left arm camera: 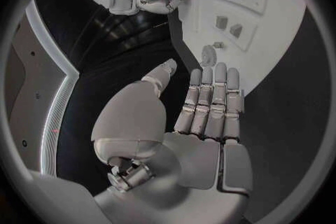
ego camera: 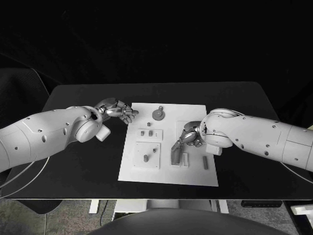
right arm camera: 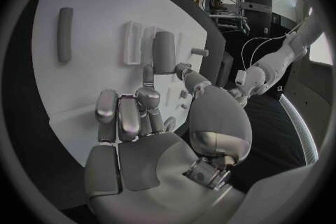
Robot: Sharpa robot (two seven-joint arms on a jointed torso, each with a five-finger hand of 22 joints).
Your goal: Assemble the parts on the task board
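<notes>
The white task board [ego camera: 199, 174] lies in the middle of the black table. My right hand [ego camera: 187, 138] hovers over the board's right half. Its thumb and a finger pinch the far end of an oblong grey part [right arm camera: 164, 50], which stands against a raised white slot [right arm camera: 133, 42]; the other fingers [right arm camera: 119, 117] are curled in. My left hand [ego camera: 118, 110] hangs by the board's far left corner, fingers [left arm camera: 213, 101] straight and side by side, holding nothing. Just past them on the board sits a round part [left arm camera: 208, 56].
A long grey bar [ego camera: 205, 162] lies right of the held part. Small pegs [ego camera: 146, 132] stand mid-board, and another part [ego camera: 146, 156] rests on a raised square plate. Bare black table surrounds the board on all sides.
</notes>
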